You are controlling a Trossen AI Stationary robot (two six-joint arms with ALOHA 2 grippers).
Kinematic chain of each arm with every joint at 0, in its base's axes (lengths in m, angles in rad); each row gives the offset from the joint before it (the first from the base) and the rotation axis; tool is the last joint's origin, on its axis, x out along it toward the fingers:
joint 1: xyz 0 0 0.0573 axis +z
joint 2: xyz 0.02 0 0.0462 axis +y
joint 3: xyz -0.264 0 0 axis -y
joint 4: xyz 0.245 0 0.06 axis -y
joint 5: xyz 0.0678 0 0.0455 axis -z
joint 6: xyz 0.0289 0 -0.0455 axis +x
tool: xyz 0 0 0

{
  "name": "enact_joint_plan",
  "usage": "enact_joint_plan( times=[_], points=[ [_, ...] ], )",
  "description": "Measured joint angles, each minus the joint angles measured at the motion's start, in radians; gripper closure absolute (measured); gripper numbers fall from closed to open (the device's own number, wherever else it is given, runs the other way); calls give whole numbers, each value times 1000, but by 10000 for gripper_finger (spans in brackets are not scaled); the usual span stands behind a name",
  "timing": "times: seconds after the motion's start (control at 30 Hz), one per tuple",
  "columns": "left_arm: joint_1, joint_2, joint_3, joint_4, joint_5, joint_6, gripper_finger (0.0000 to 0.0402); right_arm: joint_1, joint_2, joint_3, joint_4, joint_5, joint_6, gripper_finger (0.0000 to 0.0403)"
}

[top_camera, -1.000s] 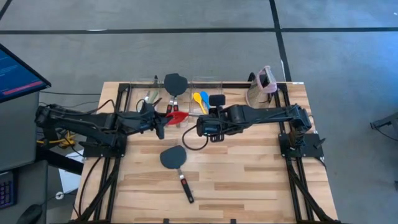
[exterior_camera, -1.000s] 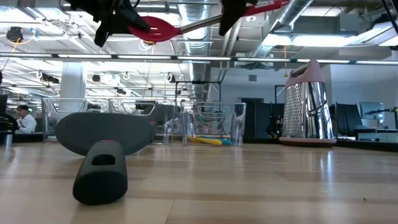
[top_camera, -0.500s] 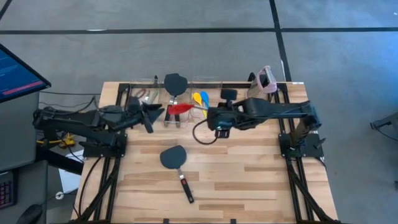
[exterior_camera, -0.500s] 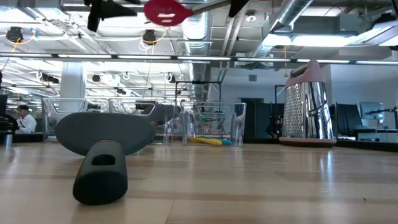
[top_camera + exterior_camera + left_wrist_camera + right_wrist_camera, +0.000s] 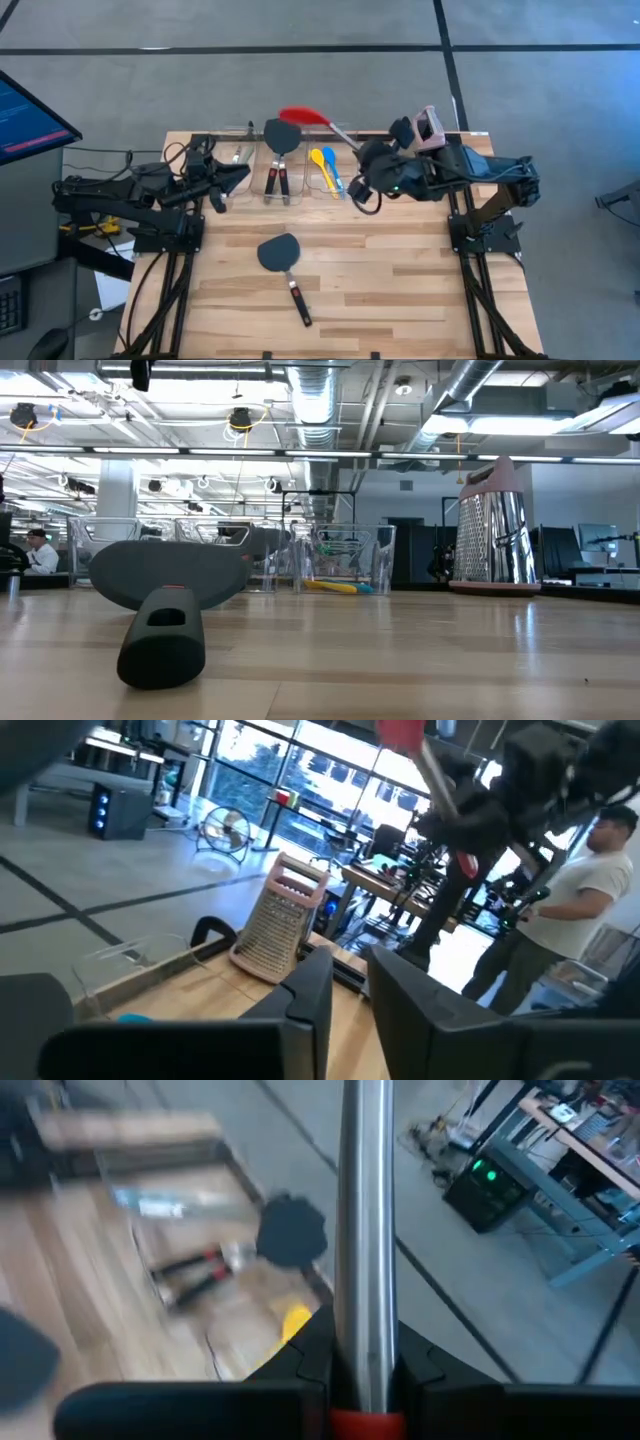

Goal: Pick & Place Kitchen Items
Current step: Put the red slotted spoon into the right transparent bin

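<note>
Your right gripper point(image 5: 368, 158) clamps one red slotted spoon point(image 5: 303, 117) aloft over the far bins. Left gripper point(image 5: 232, 176) is nearly closed, empty. Three spatulas: one point(image 5: 281, 257) lies on the tabletop point(image 5: 400, 280), two point(image 5: 281, 140) binned.

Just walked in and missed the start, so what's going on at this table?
The right gripper holds the red slotted spoon by its silvery shaft, lifted over the table's far edge near the clear plastic bins. The left gripper hangs empty beside the bins. One dark grey spatula lies on the wooden table, and the yellow and blue spoons sit in a bin.
</note>
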Motion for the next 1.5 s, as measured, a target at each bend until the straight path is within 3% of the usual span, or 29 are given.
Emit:
enact_joint_plan(
  times=[0.43, 0.57, 0.73, 1.07, 1.2, 1.5],
  points=[
    [0, 7, 0, -1, 7, 0, 379, -23, -3, -44, 207, 16, 91, 367],
    [0, 7, 0, -1, 7, 5, 390, -37, -42, -153, 277, 7, 159, 367],
    [0, 7, 0, -1, 7, 51, 398, -53, -111, -392, 445, -48, 219, 367],
    [0, 7, 0, -1, 7, 52, 396, -159, -209, -873, 1188, -255, 251, 367],
    [0, 9, 0, -2, 6, 52, 396, -227, -193, -930, 1329, -250, 250, 367],
    [0, 21, -1, -1, -1, 52, 396, -386, -79, -939, 1341, -353, 319, 367]
  ],
)
